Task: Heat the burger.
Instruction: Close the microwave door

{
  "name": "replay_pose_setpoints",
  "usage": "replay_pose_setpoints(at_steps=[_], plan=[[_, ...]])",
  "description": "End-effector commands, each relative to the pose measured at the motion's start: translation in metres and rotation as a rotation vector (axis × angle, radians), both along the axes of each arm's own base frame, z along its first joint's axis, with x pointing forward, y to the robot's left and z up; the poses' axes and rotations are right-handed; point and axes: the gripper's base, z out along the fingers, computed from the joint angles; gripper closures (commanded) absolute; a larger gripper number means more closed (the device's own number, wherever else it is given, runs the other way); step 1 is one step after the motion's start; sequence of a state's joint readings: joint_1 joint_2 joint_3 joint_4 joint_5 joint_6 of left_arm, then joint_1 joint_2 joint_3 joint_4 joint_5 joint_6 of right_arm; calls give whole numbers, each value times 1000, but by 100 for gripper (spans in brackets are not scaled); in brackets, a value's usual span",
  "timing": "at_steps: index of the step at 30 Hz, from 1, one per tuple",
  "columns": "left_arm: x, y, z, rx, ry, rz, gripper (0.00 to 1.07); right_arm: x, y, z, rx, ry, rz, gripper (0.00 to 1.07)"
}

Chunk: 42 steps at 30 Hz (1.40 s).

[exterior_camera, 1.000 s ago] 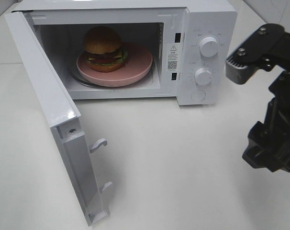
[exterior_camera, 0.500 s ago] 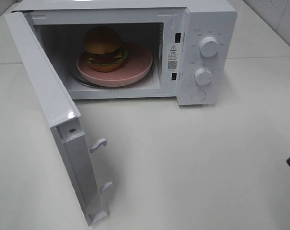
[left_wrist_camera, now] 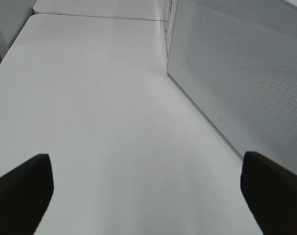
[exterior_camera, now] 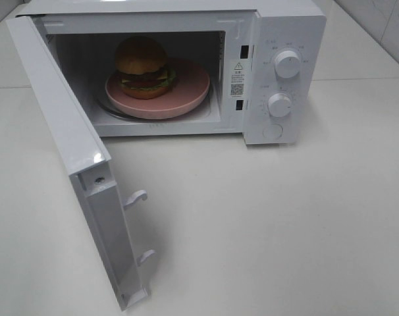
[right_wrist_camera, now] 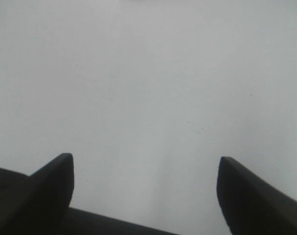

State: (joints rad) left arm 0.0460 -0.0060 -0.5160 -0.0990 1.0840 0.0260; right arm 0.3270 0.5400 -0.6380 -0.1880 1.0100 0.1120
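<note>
Burger (exterior_camera: 141, 66) on left part of plate (exterior_camera: 189, 82), inside microwave (exterior_camera: 292, 26) at table's (exterior_camera: 285, 230) far edge. Door (exterior_camera: 61, 125) wide open, swung toward near edge.

Left gripper (left_wrist_camera: 146, 161) spread, empty, beside door's outer face. Right gripper (right_wrist_camera: 144, 159) spread, empty, over bare table.

Risks:
- Hard shove on door slides microwave or topples tall burger.
- Weak shove leaves latch uncaught.
- Fingers slipping on dial (exterior_camera: 279, 104) misset time.

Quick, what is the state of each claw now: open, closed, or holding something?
Left claw: open, holding nothing.
Right claw: open, holding nothing.
</note>
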Motion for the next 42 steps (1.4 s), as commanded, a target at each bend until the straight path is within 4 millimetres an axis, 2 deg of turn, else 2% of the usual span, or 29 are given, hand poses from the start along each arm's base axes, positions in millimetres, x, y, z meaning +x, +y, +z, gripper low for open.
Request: replay_pose_setpoints(at_steps=[1,3,5,9,20,23,42], plan=[[-2,0,1,-9,-30,0,11,-10,-6,3,41,-58,-48,31],[-2,0,1,-9,-30,0,11,-24,-12,7,60,-147,-87,31],[-2,0,1,-9,-30,0,11,-29,-14,6,61,-175,-95,31],[-2,0,1,-9,-30,0,11,-51,-21,-1,46,-272,-143,31],[-2,0,1,-9,-30,0,11,-82,-23,-17,83,-420,-227,31],[-2,0,1,-9,-30,0,11,-87,-22,-21,89,-459,-239,31],[-1,0,1,-9,-28,0,11,-87,-22,-21,89,-457,-237,31]])
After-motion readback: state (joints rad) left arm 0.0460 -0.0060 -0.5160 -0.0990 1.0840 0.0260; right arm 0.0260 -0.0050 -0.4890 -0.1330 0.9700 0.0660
